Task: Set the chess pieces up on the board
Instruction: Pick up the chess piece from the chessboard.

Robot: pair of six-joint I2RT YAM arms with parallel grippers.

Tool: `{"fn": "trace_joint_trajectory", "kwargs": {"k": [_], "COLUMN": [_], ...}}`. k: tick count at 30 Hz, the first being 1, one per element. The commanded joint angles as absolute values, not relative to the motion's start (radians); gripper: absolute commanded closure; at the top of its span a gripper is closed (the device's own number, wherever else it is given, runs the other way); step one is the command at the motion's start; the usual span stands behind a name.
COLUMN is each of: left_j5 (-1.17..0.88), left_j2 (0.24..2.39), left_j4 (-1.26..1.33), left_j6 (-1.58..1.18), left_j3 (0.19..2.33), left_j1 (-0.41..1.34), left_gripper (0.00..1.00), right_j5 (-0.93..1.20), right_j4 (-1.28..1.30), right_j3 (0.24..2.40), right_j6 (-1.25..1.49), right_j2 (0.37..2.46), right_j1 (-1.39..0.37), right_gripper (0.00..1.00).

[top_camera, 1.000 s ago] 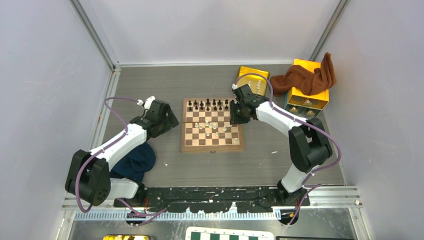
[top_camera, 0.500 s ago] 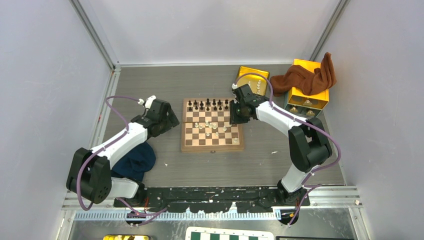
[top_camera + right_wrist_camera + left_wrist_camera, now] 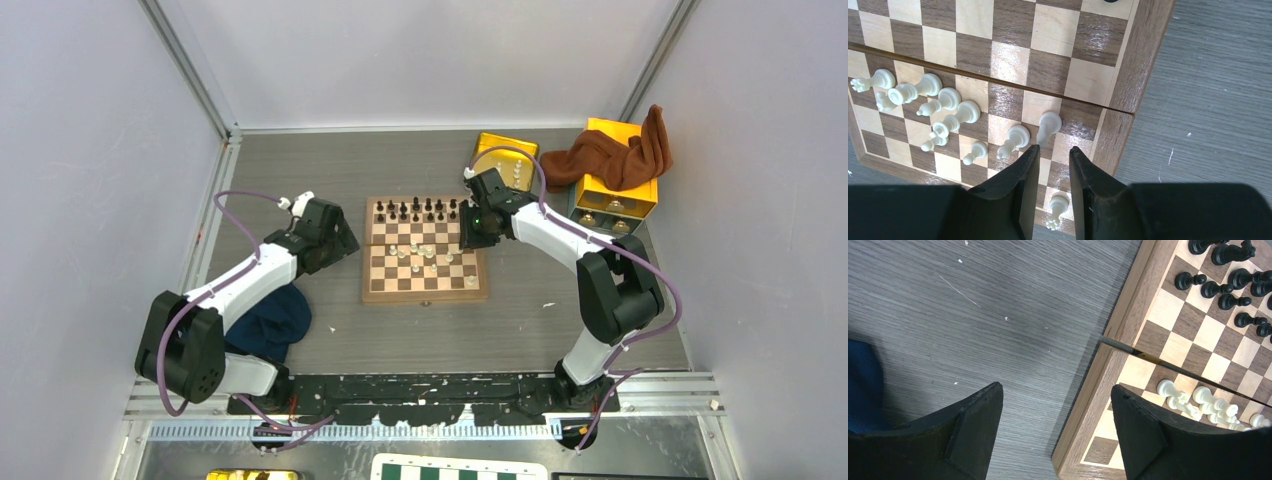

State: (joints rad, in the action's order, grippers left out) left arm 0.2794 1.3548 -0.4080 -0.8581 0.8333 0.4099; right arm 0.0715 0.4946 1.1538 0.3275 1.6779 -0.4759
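The grey tabletop (image 3: 400,335) carries the board (image 3: 425,294), which lies between the two pairs of fingers. The left fingers (image 3: 343,242) hang at its left edge, spread wide and holding nothing. In the wrist view one finger is over the board's corner and the other over bare tabletop. This looks like a parked pose, held clear of the working side.

The right fingers (image 3: 468,233) hover over the board's right side, drawn narrow, with a slim gap through which the squares show. Nothing is gripped between them. A narrow gap suits pieces this slender, since the tips can slip down without knocking neighbours.

The dark pieces (image 3: 1220,287) are ranked in rows along the far edge, beyond both pairs of fingers, and appear to be set up. The white pieces (image 3: 948,112) are bunched mid-board, to one side of the right fingers, so they are likely the work left. One white piece (image 3: 1049,126) sits just ahead of the right fingertips and is probably the next pick.
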Motion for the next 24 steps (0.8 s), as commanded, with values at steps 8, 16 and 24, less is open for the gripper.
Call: {"fn": "trace_joint_trajectory", "kwargs": {"k": [8,16,24], "left_j5": [0.293,0.296,0.298], "left_j2": [1.355,1.359,1.370], "left_j4": [-0.372,-0.367,-0.363], "left_j6": [-0.845,-0.842,-0.835], "left_j3": [0.870,0.869,0.874], "left_j1": [0.403,0.402,0.402], "left_gripper": [0.20,0.20,0.20], "right_j5": [0.093,0.083,0.081], "right_j4": [0.489,0.483,0.477], "right_j3": [1.216,1.221,1.244], "right_j6": [0.348,0.343,0.332], "right_j2": [1.645,1.663,1.710], "right_j1": [-0.500,-0.502,-0.503], "right_gripper": [0.66,0.66,0.66]}}
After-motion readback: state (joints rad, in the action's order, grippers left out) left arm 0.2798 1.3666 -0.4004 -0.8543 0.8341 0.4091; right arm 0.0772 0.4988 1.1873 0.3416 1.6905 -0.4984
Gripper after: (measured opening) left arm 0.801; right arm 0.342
